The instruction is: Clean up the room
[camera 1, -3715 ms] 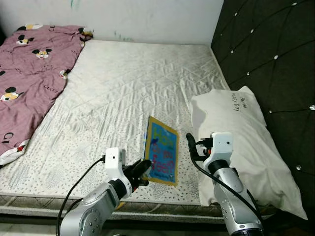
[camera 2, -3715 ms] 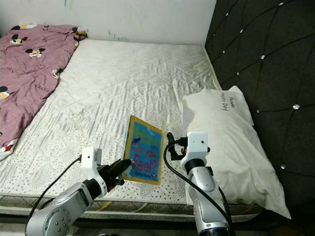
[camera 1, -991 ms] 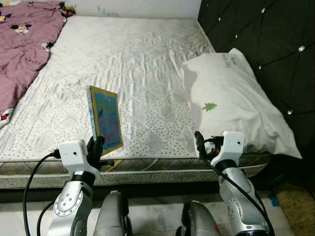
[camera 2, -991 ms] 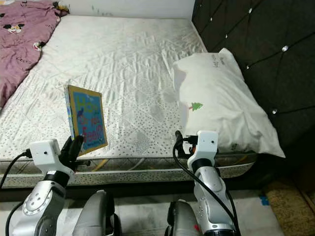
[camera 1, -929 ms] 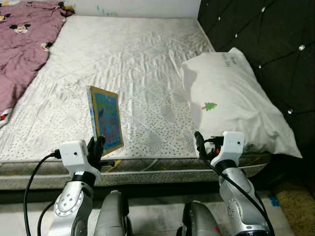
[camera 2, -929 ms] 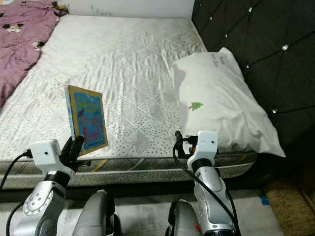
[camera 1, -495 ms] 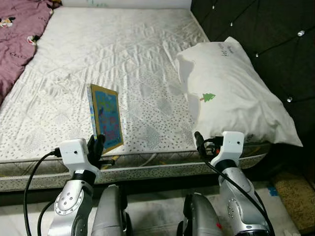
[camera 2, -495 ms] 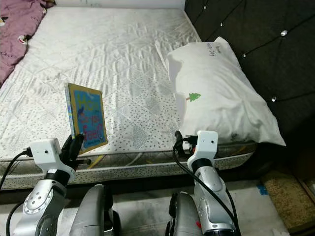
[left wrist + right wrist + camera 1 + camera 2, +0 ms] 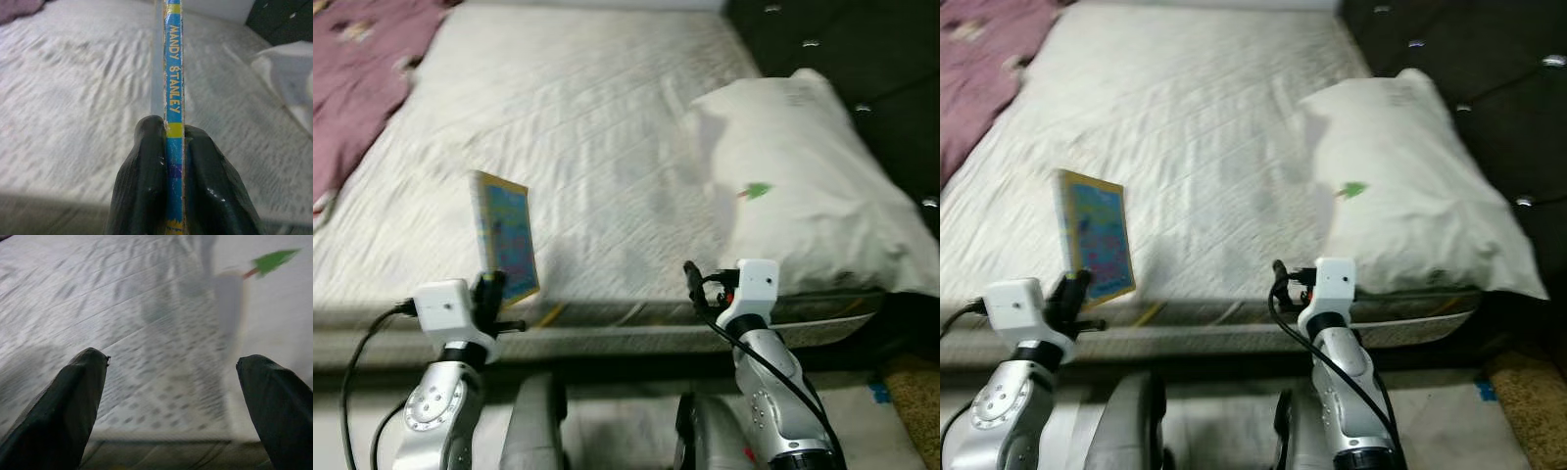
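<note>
Two black fingers (image 9: 146,181) of the left gripper (image 9: 168,186) were clamped on the bottom edge of a picture book (image 9: 506,235), which was held upright and clear of the mattress (image 9: 597,127), apparently so that it could be carried off and put away. "MANDY STANLEY" could be read along its blue spine. The right gripper (image 9: 176,396) was held spread and empty above the mattress edge, near a white pillow (image 9: 803,176) printed with a small green tree (image 9: 757,191). A purple blanket (image 9: 357,69) was left at the far side.
</note>
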Controlling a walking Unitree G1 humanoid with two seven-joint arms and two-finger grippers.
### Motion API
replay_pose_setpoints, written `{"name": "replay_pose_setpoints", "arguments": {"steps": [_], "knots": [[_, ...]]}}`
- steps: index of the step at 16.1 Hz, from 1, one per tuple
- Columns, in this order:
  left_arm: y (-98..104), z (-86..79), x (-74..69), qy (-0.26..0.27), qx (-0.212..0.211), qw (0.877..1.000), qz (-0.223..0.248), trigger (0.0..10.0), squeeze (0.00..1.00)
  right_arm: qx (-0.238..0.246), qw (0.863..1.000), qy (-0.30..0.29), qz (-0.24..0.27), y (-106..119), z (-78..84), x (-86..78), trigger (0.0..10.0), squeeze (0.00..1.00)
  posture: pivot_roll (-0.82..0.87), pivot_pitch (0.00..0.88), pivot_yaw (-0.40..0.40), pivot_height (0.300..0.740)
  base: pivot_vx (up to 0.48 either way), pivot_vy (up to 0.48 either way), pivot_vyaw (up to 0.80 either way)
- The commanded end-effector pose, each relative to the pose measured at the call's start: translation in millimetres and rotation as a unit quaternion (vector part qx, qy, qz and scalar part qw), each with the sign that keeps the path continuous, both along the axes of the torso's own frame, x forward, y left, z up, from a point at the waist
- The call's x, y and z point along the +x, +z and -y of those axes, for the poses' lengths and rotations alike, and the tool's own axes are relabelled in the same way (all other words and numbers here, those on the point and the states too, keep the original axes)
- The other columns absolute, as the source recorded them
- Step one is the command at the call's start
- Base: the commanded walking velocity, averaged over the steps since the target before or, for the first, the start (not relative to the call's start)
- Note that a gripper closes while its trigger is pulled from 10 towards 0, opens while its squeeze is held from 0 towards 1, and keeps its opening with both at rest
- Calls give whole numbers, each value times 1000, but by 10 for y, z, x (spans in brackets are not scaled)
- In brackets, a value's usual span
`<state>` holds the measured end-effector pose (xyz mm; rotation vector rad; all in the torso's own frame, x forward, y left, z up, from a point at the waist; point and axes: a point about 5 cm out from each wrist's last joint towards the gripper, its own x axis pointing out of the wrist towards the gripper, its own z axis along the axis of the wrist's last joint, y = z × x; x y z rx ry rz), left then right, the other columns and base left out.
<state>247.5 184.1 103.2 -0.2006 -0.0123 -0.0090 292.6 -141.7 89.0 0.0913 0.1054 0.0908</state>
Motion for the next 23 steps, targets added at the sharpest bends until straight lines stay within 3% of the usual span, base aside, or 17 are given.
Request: {"name": "replay_pose_setpoints", "arguments": {"steps": [1,7,11,16,20,23], "knots": [[112,147,40,-27,-8,999,30,10000,0,-5,1000,-17,-2,-13,128,-18,10000,0,-1,140,-34,590,480,0,0],[92,162,62,-26,-16,999,21,10000,0,-5,1000,-19,0,-18,123,-12,10000,0,-2,142,-30,590,417,0,0],[39,210,75,-36,-23,999,7,10000,0,-4,1000,-20,-1,-16,126,-8,10000,0,-4,146,-31,590,0,0,0],[44,264,233,-44,-60,997,-6,10000,0,-4,1000,-20,0,-14,129,-7,10000,0,-10,147,-33,590,0,0,0],[-75,479,378,-84,-156,983,-49,10000,0,-12,1000,-22,3,7,155,-18,10000,0,-51,148,-42,590,0,0,0],[-97,696,549,-119,-232,962,-75,10000,0,-31,999,-23,15,89,241,-80,10000,0,-95,156,-51,590,0,0,0]]}}
